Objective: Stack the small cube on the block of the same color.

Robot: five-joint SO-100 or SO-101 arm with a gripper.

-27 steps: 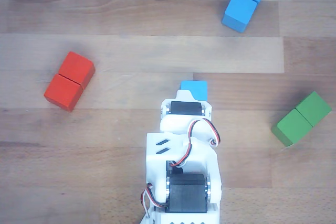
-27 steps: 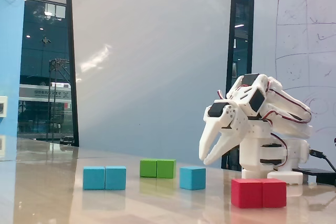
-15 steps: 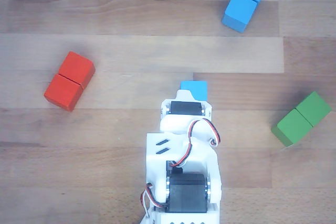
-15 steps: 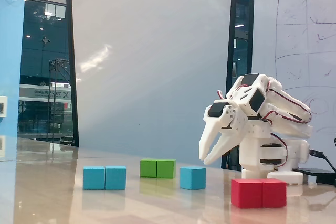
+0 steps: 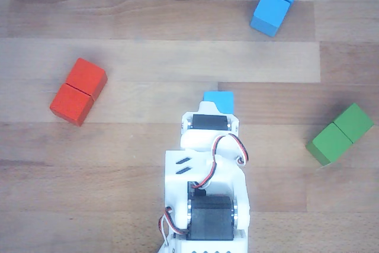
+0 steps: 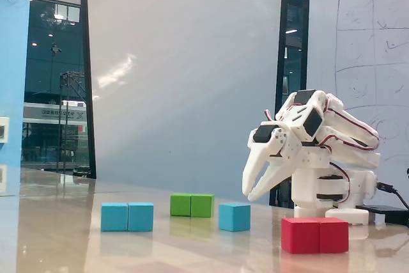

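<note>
In the fixed view the gripper point(image 6: 250, 192) hangs above the small blue cube point(image 6: 234, 217), with clear air between its tips and the cube's top. In the other view, bare wooden table point(image 5: 177, 69) lies between the cube point(image 5: 218, 100) and the long blue block point(image 5: 276, 1) — nothing stands on that stretch. The red block point(image 5: 78, 91) and green block point(image 5: 340, 133) sit well off to either side.

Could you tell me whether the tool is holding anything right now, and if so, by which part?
Nothing is held. In the fixed view the tool hangs above the small cube, clear of it, and the cube rests on the table.
</note>
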